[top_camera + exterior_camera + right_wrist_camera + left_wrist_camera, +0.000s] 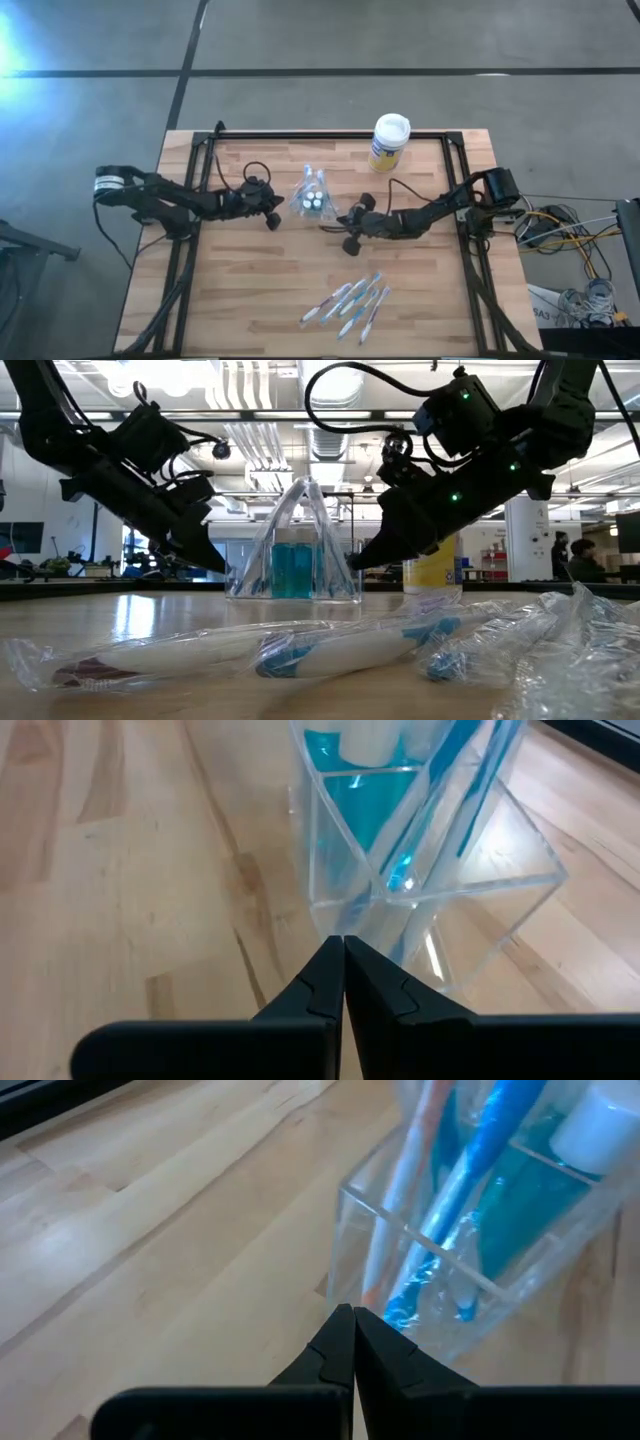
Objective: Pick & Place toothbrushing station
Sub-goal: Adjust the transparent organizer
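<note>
A: Clear holder [313, 195] stands mid-table, toothbrushes and white-capped teal tubes inside. Left claw [272, 217] just beside it on one side, right claw [350, 240] on the other; both pinched together, holding nothing.

B: Wrapped toothbrushes [348, 300] lie loose, well nearer the table's front edge than the holder. Judgement: part one claw's fingers first, lift a single brush mid-handle; the wrapping looks slippery.

Clear holder [313, 196] upright mid-table, brushes inside; wrapped toothbrushes [348, 301] lie near front edge.
</note>
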Action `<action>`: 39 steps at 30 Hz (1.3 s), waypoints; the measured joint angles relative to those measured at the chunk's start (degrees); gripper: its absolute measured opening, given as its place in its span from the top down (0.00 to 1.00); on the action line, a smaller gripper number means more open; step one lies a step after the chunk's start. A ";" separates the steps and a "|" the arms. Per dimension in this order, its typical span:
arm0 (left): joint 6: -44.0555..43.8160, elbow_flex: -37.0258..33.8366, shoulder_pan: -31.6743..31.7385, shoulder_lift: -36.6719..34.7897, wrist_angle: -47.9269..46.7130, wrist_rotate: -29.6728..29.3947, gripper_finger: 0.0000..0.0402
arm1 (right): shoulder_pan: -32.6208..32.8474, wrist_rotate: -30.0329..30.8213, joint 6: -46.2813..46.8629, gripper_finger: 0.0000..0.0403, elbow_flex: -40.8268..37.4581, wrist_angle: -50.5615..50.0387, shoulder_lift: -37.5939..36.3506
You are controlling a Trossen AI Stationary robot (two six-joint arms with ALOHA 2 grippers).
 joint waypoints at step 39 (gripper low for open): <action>1.94 0.02 -2.01 -3.75 -2.15 -0.07 0.94 | -0.90 -0.35 -2.38 0.98 -0.51 -0.77 -3.35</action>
